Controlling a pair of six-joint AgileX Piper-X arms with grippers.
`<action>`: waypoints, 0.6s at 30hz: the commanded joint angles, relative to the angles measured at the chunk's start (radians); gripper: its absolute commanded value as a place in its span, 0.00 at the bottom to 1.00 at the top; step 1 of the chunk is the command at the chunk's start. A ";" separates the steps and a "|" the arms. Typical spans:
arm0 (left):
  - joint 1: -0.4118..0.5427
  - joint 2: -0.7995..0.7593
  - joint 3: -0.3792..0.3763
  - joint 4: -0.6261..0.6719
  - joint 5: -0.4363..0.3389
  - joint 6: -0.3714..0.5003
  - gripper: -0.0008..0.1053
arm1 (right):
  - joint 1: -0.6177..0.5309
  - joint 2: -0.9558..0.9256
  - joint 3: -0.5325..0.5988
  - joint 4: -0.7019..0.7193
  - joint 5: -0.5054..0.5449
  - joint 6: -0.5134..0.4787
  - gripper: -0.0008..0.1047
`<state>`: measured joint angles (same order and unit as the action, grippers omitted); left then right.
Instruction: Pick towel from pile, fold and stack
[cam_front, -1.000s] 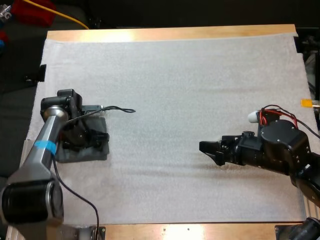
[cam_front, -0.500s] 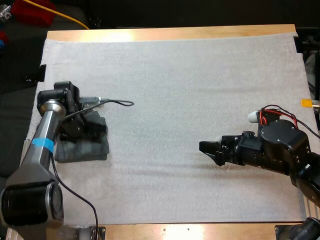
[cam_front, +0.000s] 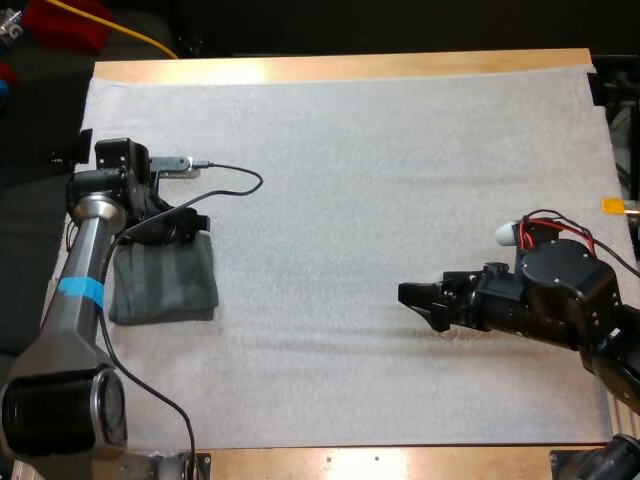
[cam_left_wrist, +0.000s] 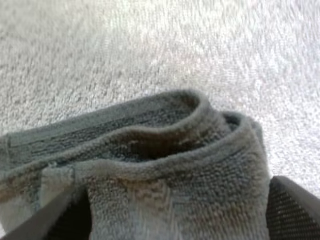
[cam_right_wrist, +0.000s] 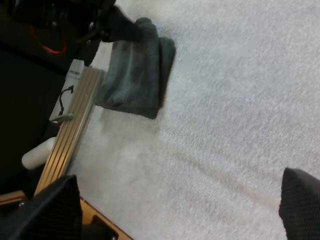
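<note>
Change: the left gripper (cam_front: 188, 226) has moved toward the far side. A second ago it sat on top of the folded towel (cam_front: 165, 280); now it is at the towel's far edge.
Towel: it lies mostly flat, its far part under the left gripper, as a dark grey-green rectangle at the left side of the white mat (cam_front: 380, 150), close to the mat's left border.
Meaning: the fold looks finished and the towel set down, but this reads as the already open gripper moving to the far edge to work on it further.
Left hand: its fingers (cam_left_wrist: 292, 212) stand wide apart, with the towel's looped far corner between them. I see no pinch, so I judge that it holds nothing.
Right hand: the right gripper (cam_front: 418, 300) hangs over bare mat, right of centre and well apart from the towel. Its fingers are spread and empty.
</note>
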<state>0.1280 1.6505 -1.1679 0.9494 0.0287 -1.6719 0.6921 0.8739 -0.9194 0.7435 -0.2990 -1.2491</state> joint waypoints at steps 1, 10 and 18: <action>-0.002 0.028 -0.005 0.003 -0.011 -0.010 0.66 | -0.002 -0.005 -0.008 -0.007 -0.022 -0.004 0.75; -0.002 0.109 -0.005 0.012 0.024 -0.010 0.66 | -0.002 -0.005 -0.008 -0.007 -0.026 -0.004 0.75; -0.002 0.082 -0.068 0.063 0.178 -0.005 0.66 | -0.002 -0.005 -0.008 -0.007 -0.018 -0.011 0.75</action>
<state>0.1280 1.7544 -1.2234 0.9996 0.1806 -1.6728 0.6921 0.8739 -0.9194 0.7435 -0.3176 -1.2491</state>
